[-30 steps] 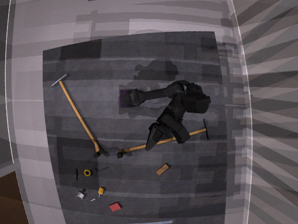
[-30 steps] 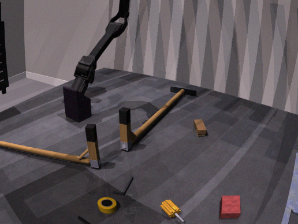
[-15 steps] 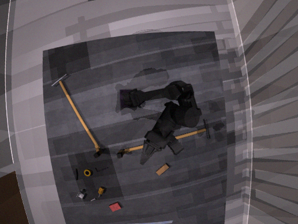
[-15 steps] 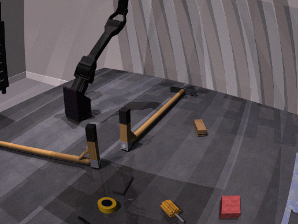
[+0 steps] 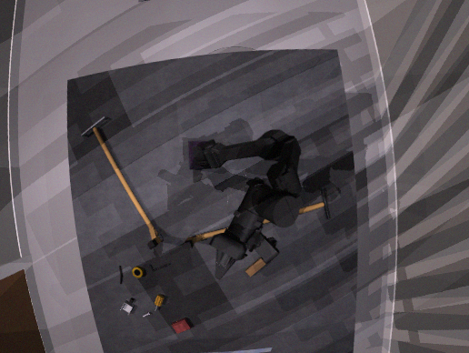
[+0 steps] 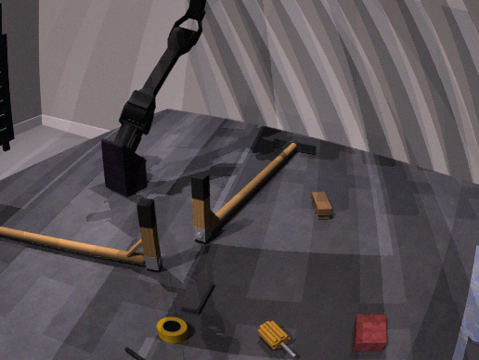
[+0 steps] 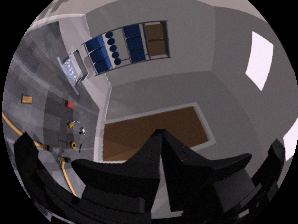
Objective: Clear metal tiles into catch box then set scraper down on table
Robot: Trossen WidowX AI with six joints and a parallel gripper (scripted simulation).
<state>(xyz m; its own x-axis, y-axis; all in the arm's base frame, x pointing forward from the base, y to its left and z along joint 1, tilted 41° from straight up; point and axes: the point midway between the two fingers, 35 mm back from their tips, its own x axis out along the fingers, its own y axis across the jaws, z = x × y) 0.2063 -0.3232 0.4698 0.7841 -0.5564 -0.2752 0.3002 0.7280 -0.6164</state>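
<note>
My gripper [image 5: 219, 276] [image 7: 160, 133] is shut and empty, raised above the table, with its fingertips together; it is outside the exterior view. One wooden-shafted scraper [image 5: 123, 182] [image 6: 70, 243] [image 7: 68, 177] lies at the left in the top view. A second one [image 5: 312, 207] [image 6: 255, 186] [image 7: 12, 122] lies under the arm, which hides part of its shaft. Both have upright, black-topped grips. I cannot tell which is longer. The steel plate [image 5: 254, 350] [image 6: 471, 302] is cut off in the top and exterior views. The wrist view shows it small, with pale tiles and a grey box alongside.
A tan block [image 5: 255, 267] [image 6: 321, 204] [image 7: 27, 100] lies near the second scraper. A red block [image 5: 182, 326] [image 6: 370, 332] [image 7: 69, 105], a yellow fluted piece [image 5: 159, 300] [image 6: 274, 335] and a yellow tape roll [image 6: 172, 338] lie towards the front.
</note>
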